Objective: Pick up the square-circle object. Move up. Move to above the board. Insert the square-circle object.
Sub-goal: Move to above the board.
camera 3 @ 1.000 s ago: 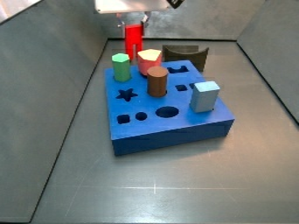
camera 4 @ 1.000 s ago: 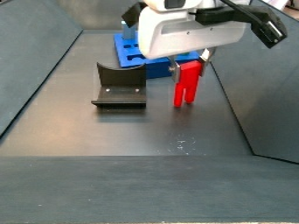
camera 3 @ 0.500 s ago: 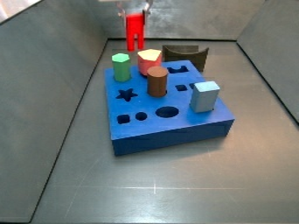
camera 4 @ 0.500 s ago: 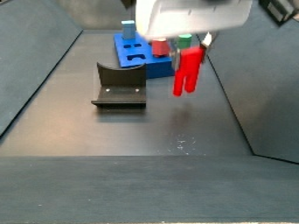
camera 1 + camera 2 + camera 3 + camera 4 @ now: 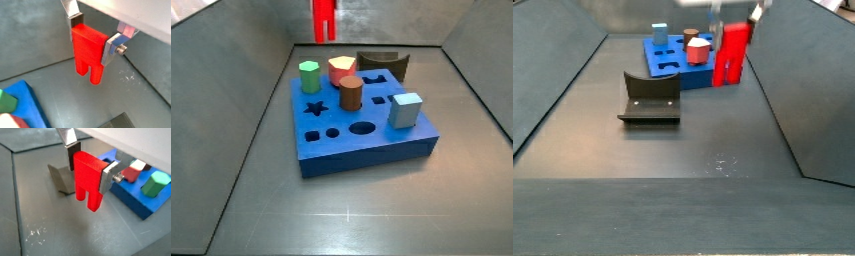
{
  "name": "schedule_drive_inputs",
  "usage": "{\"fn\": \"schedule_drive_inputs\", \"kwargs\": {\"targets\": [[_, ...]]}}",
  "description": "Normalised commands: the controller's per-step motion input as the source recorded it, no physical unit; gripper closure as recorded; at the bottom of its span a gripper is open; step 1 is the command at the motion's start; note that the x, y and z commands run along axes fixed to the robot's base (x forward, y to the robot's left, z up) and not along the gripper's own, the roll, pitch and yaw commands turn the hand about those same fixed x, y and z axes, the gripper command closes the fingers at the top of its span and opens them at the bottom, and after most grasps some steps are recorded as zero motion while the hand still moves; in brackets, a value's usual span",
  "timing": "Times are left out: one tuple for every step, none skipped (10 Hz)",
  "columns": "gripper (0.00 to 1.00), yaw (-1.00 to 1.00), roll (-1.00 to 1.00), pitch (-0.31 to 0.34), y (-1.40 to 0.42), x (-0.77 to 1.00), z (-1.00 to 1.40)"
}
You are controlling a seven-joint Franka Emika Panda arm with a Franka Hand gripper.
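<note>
Both wrist views: gripper fingers clamped on the bright red, two-pronged square-circle object, raised clear of floor; blue board and fixture stand nearby.

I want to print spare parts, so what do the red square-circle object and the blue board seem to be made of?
The square-circle object, clamped in the gripper above the floor, looks like solid plastic: even bright red, matte, crisp edges. The board also looks plastic or painted: flat uniform blue, dull sheen, cleanly cut holes. Whether either is printed cannot be told.
</note>
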Motion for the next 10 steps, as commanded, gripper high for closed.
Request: {"fn": "schedule_drive_inputs", "kwargs": {"targets": [[1.00, 0.03, 0.04, 0.004, -0.18, -0.03, 1.00], [1.00, 0.03, 0.04, 0.022, -0.17, -0.03, 1.00], [1.00, 0.04, 0.03, 0.038, -0.16, -0.03, 1.00], [1.00, 0.04, 0.02, 0.059, -0.15, -0.02, 1.00], [1.00, 0.04, 0.01, 0.072, -0.14, -0.01, 1.00], [1.00, 0.04, 0.00, 0.082, -0.13, 0.00, 1.00], [1.00, 0.04, -0.01, 0.086, -0.11, 0.01, 0.98], [1.00, 0.04, -0.01, 0.089, -0.08, 0.01, 0.81], [1.00, 0.04, -0.02, 0.090, -0.06, 0.02, 0.65], [1.00, 0.04, -0.02, 0.091, -0.04, 0.02, 0.48]]}}
